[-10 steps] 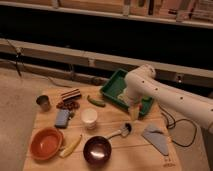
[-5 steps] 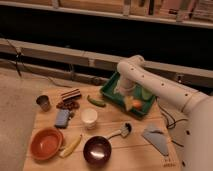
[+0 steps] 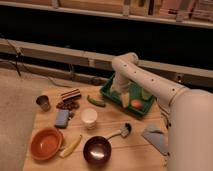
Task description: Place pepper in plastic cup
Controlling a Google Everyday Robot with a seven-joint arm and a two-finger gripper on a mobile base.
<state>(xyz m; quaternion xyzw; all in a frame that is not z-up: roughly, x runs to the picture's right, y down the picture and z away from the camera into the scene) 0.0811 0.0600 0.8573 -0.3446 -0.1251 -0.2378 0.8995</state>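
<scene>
The pepper (image 3: 96,101), small, dark green and slightly curved, lies on the wooden table (image 3: 135,145) left of the green tray. The plain white plastic cup (image 3: 89,118) stands upright in front of the pepper, a little toward me. My gripper (image 3: 118,92) hangs at the end of the white arm (image 3: 150,82), over the left edge of the green tray, just right of the pepper and above table level. It holds a pale piece.
A green tray (image 3: 112,95) holds an orange round item (image 3: 136,104) and other pieces. On the table: small grey metal cup (image 3: 43,103), orange bowl (image 3: 46,143), dark bowl (image 3: 97,150), yellow curved item (image 3: 70,146), blue sponge (image 3: 62,118), a scoop (image 3: 122,131), grey cloth (image 3: 156,137).
The arm has swung left from over the tray's middle toward its left edge, bringing the gripper closer to the pepper. Objects on the table have not moved.
</scene>
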